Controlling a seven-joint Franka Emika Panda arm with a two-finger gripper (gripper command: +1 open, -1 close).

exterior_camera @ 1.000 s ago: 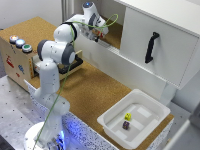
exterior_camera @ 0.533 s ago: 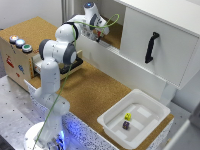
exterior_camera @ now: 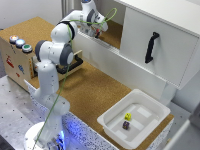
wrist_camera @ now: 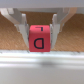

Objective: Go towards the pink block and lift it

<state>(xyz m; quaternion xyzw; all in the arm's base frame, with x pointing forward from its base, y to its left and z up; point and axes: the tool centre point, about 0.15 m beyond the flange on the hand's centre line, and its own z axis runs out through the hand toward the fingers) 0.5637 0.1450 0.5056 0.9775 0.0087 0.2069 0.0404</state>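
Fingers point(wrist_camera: 39, 31) gripping pink block point(wrist_camera: 39, 38), wrist view only

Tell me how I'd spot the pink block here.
Find the white cabinet with the black handle; the gripper reaches into the open compartment beside it. The pink block sits between its fingers, marked with a dark "D", unlike the yellow block in the white tray.

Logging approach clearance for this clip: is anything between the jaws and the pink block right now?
Nothing visible. In the wrist view the pink block sits directly between the two fingers of the gripper, with no other object in the gap. The yellow block and dark purple block lie far off in the white tray.
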